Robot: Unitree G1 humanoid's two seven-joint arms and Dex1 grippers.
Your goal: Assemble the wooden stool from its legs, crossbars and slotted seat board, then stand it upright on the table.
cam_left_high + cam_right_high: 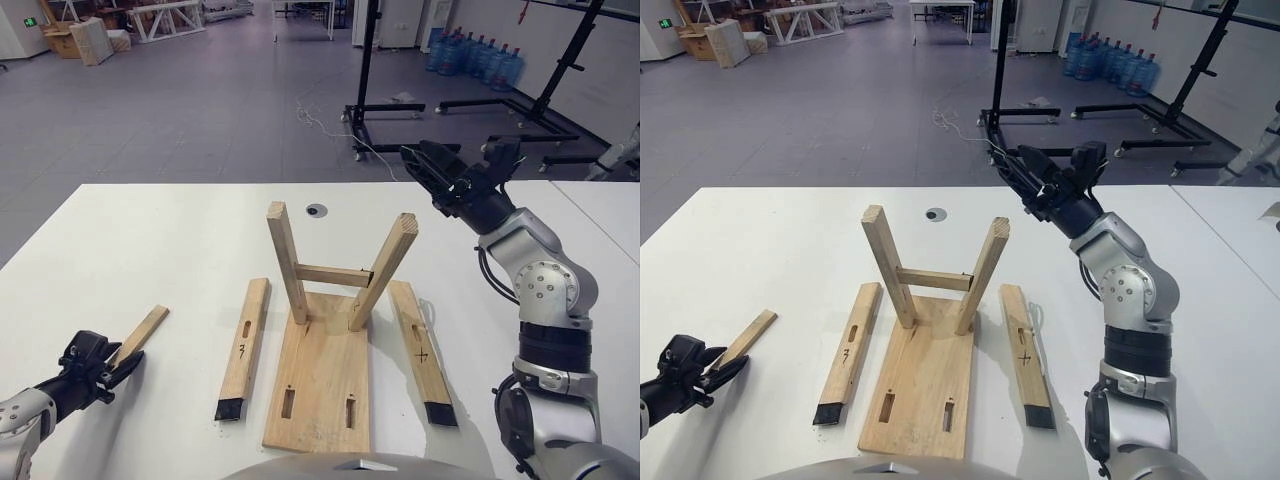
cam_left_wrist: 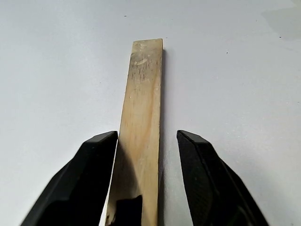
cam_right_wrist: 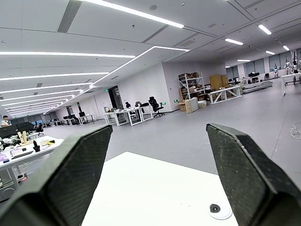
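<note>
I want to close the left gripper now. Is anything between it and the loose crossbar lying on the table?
Nothing visible does. The left gripper sits at the crossbar with its open jaws on either side of the near end, and the crossbar lies flat on the table with nothing on top of it.

Near the worktop (image 1: pixel 150 230) left edge, the loose crossbar (image 2: pixel 140 108) has its near end hidden under the left gripper (image 2: pixel 146 136), between its spread fingers.
</note>
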